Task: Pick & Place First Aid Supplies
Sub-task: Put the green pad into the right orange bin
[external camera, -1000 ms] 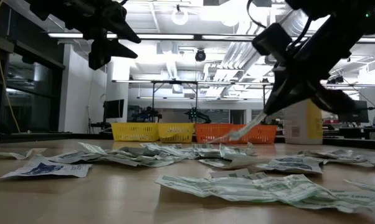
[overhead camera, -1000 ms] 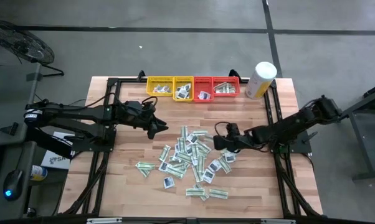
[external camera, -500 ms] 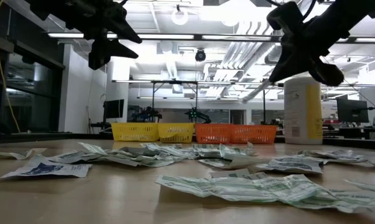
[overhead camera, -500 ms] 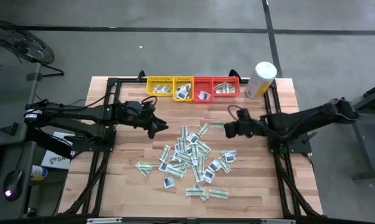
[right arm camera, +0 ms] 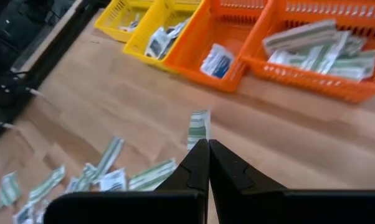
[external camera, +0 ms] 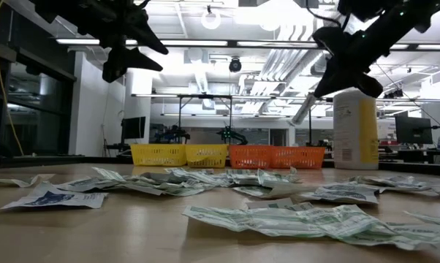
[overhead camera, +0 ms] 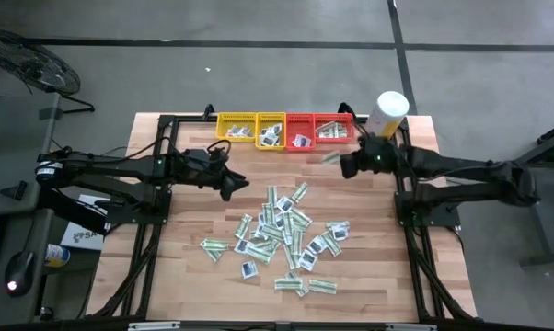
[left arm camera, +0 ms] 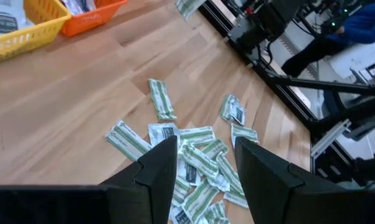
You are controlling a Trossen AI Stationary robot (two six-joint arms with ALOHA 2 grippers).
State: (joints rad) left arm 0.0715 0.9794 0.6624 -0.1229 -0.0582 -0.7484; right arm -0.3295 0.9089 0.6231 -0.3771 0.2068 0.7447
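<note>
My right gripper point(right arm camera: 208, 144) was pinched shut on a green-and-white strip point(right arm camera: 199, 129), just near of the red trays point(overhead camera: 317, 128) at the far edge. Left gripper point(left arm camera: 205, 155) hung partly open, holding nothing, left of the packet pile point(overhead camera: 284, 234) mid-table.

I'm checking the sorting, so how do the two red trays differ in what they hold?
The red tray nearest the canister holds a stack of narrow white-and-green strips; the other red tray holds a small white square packet with a dark blue centre. The first looks fuller, the second nearly bare. Both are slotted plastic trays, side by side at the table's far edge.
</note>
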